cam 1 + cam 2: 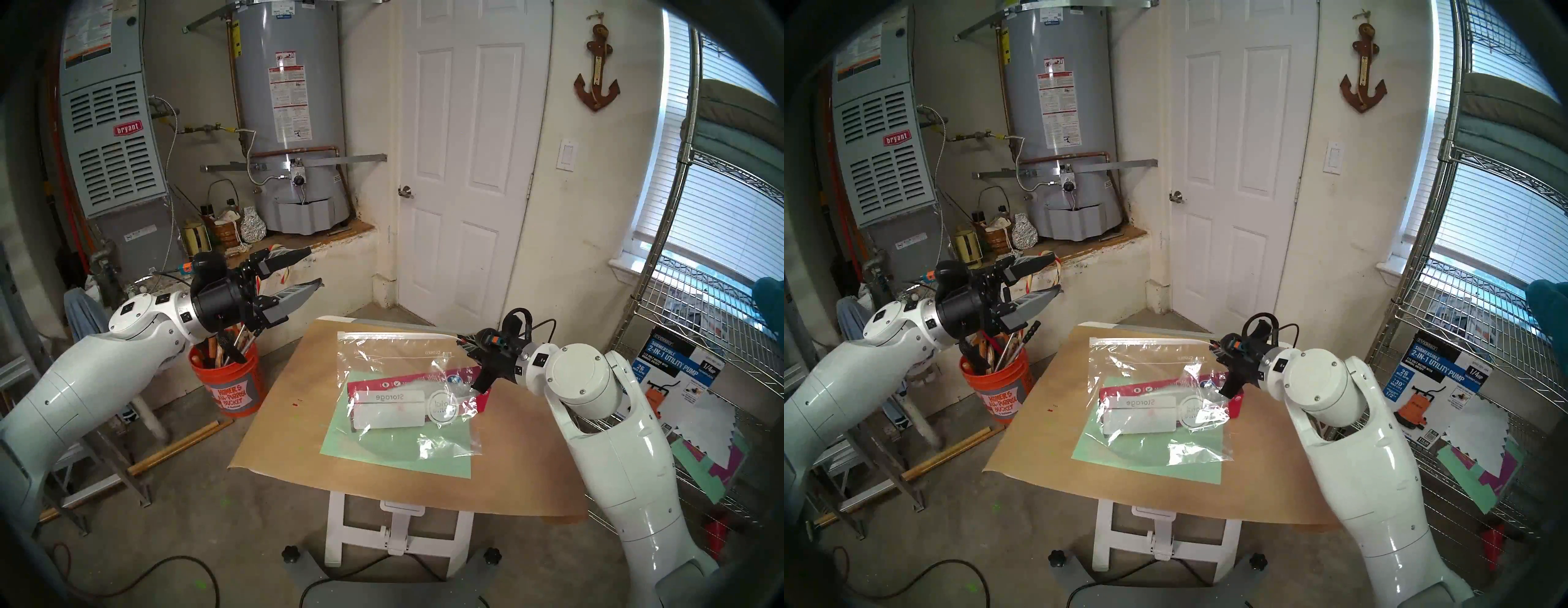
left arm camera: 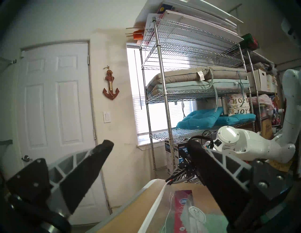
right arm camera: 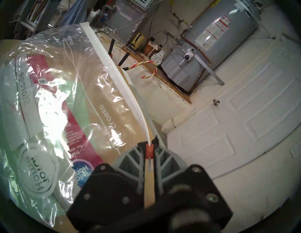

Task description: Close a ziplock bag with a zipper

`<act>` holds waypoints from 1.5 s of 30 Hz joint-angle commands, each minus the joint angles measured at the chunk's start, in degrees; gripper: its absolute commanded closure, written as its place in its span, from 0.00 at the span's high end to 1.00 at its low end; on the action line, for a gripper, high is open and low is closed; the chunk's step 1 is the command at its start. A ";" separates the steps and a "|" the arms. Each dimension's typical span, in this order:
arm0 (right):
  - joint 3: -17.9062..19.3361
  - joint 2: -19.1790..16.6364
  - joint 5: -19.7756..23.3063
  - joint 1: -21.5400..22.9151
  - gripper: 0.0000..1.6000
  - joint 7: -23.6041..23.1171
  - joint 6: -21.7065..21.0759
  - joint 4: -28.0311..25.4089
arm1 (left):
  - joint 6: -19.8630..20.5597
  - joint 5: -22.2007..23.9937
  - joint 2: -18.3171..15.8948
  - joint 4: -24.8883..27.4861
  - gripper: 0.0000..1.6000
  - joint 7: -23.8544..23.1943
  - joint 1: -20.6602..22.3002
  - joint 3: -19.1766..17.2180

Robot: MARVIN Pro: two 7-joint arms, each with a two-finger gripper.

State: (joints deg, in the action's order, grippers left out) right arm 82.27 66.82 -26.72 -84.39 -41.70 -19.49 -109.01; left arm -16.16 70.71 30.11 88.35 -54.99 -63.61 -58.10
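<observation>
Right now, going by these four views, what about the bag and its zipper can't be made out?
- Red slider: sits between the right claw fingers in the right wrist view; the head views hide it behind that claw.
- Whether the zipper is fully sealed: too fine in every view.
- Red box print: blurred by the crinkled bag.
- Left claw: open, empty.

A: In the head views the right hand (image 1: 466, 342) hides the slider and that end of the zipper (image 1: 394, 335).

B: The box (image 1: 407, 384) print blurs behind the bag (image 1: 403, 403); the left wrist view cuts both off at its bottom edge.
</observation>
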 commanded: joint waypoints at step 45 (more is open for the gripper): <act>17.28 24.51 11.75 6.24 1.00 32.04 -5.89 -15.74 | -13.15 -2.30 20.30 -2.18 1.00 30.68 10.13 -3.99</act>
State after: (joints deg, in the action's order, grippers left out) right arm 98.92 86.47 -15.74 -82.72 -14.84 -25.80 -121.02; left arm -26.84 68.77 45.03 86.47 -29.82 -57.48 -60.80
